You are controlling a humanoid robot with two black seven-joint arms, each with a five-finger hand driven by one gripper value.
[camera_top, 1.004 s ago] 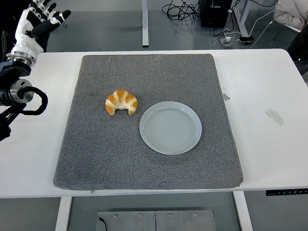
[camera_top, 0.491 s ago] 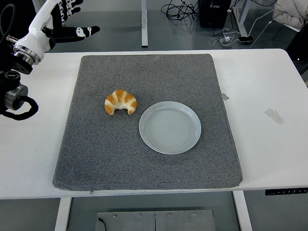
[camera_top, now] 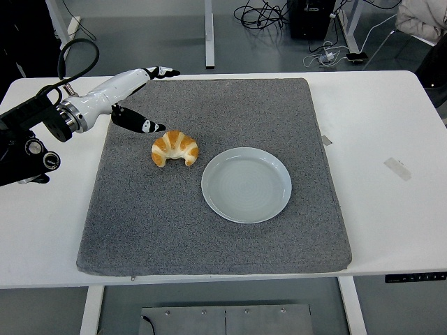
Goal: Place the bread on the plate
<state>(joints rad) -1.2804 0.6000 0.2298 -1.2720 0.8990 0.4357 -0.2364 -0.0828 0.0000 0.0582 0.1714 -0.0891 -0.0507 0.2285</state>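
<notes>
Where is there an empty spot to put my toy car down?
The mat is bare in front of the plate and croissant, and behind the plate toward the far edge. The white table right of the mat is free too, apart from bits of tape. It's crowded near the croissant, where the left hand reaches in.

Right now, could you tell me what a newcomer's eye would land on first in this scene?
Probably the golden croissant on the grey mat, just left of the empty pale plate at the mat's middle. Next, the left hand, white and black, reaching in from the left with fingers spread, its thumb close to the croissant but not touching it.
</notes>
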